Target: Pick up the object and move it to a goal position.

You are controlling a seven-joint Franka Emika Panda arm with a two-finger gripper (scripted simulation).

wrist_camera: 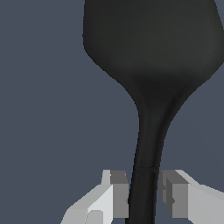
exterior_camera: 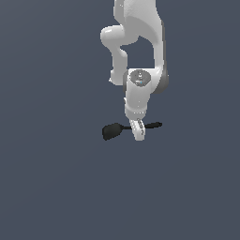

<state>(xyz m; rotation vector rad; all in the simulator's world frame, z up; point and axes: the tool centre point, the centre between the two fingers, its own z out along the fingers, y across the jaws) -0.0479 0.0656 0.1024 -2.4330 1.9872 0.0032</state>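
Note:
The object is a small black spatula-like utensil lying across the dark floor. Its broad rounded head points toward the exterior view's left and its thin handle toward the right. My gripper comes straight down on the handle, just right of the head. In the wrist view the object fills the frame, and its handle runs between my gripper. The grey pads press close on either side of the handle, so the gripper is shut on it. Whether the object is off the floor cannot be told.
A plain dark blue-grey floor surrounds the object. The white arm rises behind the gripper toward the back of the exterior view.

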